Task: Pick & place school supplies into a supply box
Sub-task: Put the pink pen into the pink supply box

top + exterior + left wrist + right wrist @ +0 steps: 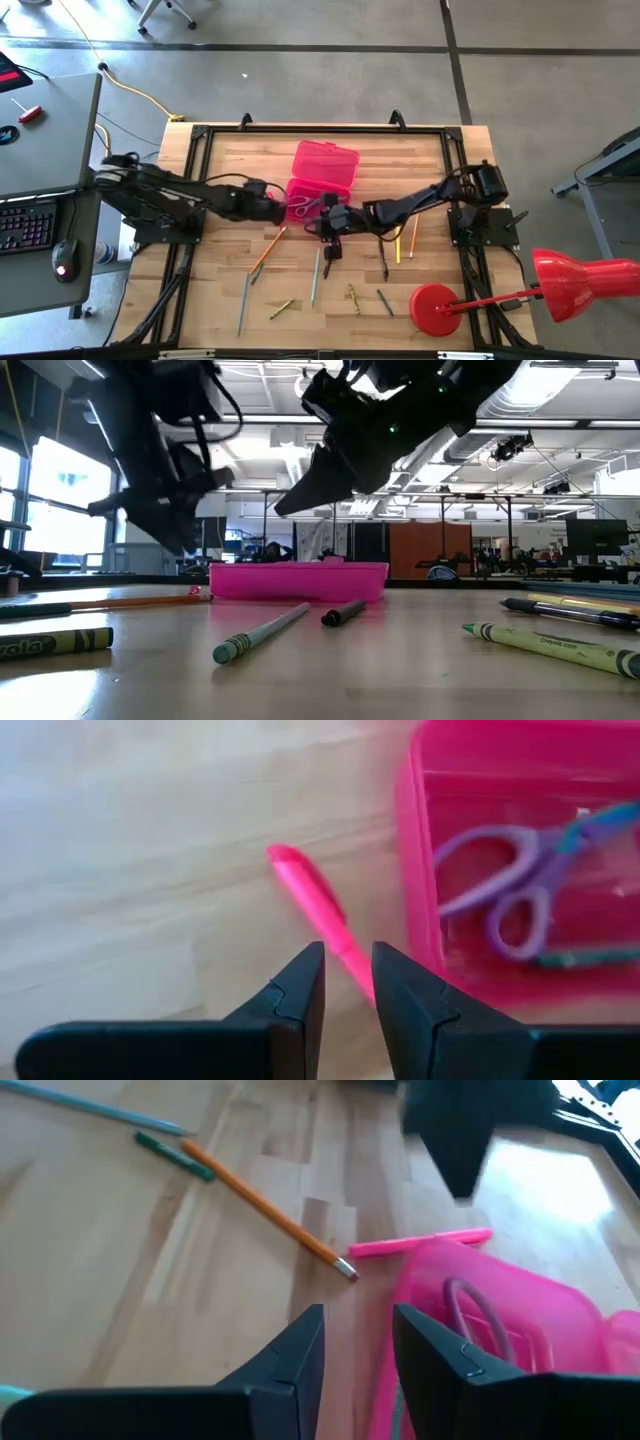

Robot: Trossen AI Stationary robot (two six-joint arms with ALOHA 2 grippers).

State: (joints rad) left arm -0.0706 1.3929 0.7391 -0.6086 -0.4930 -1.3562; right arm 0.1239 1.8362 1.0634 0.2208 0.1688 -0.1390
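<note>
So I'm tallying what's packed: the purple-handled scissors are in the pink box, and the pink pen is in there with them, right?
Not quite. The purple-handled scissors do lie inside the pink box, but the pink pen is not in it: it lies on the wooden table just outside the box's wall. The left wrist view shows this, with the left tool above the pen.

The box (323, 175) is bright translucent pink and holds purple-handled scissors (510, 890). Beside it lie a pink pen (318, 915) and an orange pencil (262, 1207). A green crayon (176, 1157) rests on the pale wood table (430, 190). Both hands are black. The lamp (560, 285) is red.
</note>
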